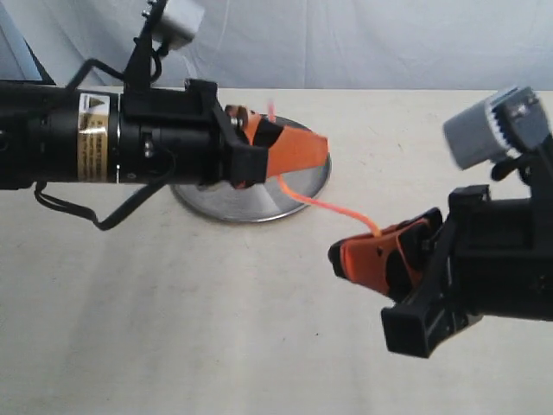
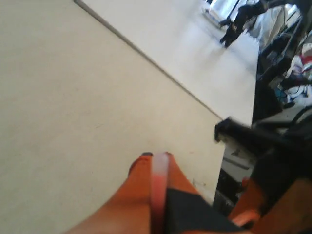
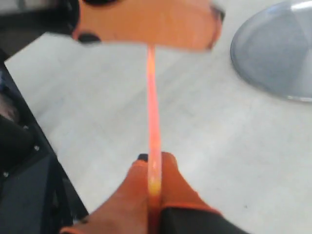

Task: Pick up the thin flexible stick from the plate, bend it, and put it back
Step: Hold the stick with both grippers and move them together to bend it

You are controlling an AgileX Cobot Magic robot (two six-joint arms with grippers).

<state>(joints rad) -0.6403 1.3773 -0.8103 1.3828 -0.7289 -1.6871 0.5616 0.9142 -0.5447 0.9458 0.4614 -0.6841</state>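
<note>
Bending stage. The left gripper [image 1: 302,157], above the plate [image 1: 251,213], and the right gripper [image 1: 347,255], beside the plate's rim, both clamp the thin flexible stick [image 1: 333,206], which spans between them off the plate. Advisable: converge slowly and keep both grips firm. The stick's end behind the left fingers is blurred.

The stick [image 1: 333,208] is thin and orange-red, with a pale tip seen at the upper middle. It is held up in the air at both ends, a little wavy, and slopes from the middle down to the right. The plate [image 1: 259,206] is round, shiny and silver. It is laid flat on the worktop [image 1: 173,328] at the upper middle and is partly hidden.
</note>
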